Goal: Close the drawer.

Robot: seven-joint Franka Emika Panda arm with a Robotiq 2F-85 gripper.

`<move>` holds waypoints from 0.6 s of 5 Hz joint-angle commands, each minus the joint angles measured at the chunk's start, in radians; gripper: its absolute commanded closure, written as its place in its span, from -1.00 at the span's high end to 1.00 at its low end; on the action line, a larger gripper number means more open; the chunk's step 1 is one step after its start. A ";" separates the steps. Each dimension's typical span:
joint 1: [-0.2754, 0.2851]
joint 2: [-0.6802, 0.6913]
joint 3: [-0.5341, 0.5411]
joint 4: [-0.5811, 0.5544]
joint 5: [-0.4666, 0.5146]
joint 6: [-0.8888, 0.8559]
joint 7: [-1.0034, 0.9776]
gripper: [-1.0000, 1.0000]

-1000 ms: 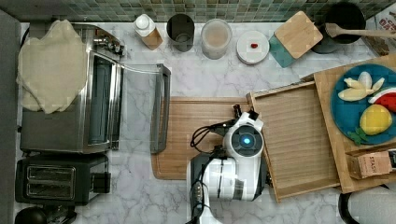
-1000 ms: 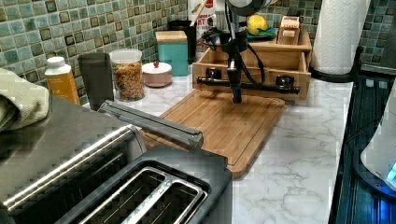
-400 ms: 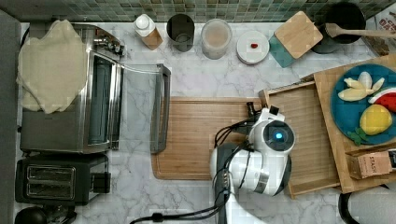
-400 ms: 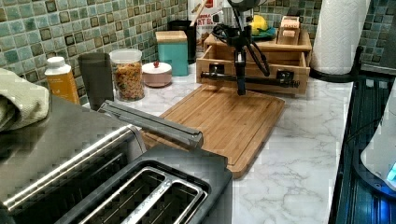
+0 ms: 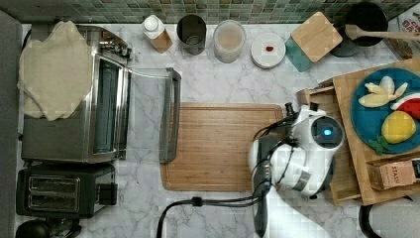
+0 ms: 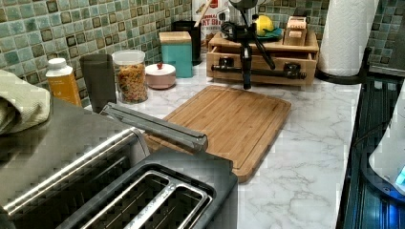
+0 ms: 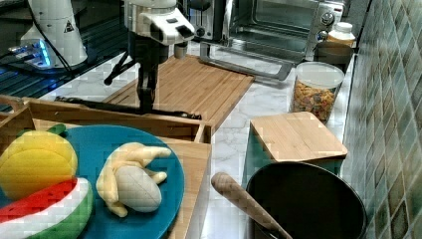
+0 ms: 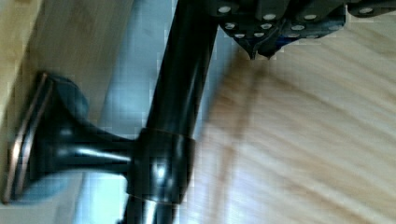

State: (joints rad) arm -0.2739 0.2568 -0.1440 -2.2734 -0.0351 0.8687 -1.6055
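The drawer [image 6: 261, 61] is seen in the left view at about one o'clock from the cutting board [image 6: 229, 119], set in the light-wood organiser box [image 6: 305, 45] that carries the blue plate [image 7: 102, 164] of toy fruit. In the top view only a narrow strip of the drawer [image 5: 317, 99] is exposed at three o'clock from the cutting board, so it is judged nearly but not fully pushed in. A dark bar handle [image 6: 260, 72] is fixed across the drawer front on two posts, and the gripper [image 6: 246, 82] is hung straight down in front of it, with its tips at the bar. In the wrist view the handle [image 8: 180, 93] is shown running past the ribbed finger pads [image 8: 261, 28], which are drawn close together beside the bar rather than around it; whether they touch it cannot be told. In the right view the gripper [image 7: 145, 102] is placed at the drawer's front edge, with the cutting board [image 7: 184, 84] behind it. At twelve o'clock from the board in the top view, a jar [image 5: 229, 40], a dark cup [image 5: 191, 32] and a bottle [image 5: 156, 30] are lined along the tiled wall.
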 commanded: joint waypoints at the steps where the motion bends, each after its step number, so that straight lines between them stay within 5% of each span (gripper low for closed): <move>1: -0.075 0.031 -0.177 0.309 -0.142 0.055 0.083 -1.00; 3: -0.043 -0.016 -0.218 0.265 -0.202 0.121 0.163 -1.00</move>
State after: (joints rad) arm -0.2512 0.3206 -0.2437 -2.1621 -0.1838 0.8950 -1.4688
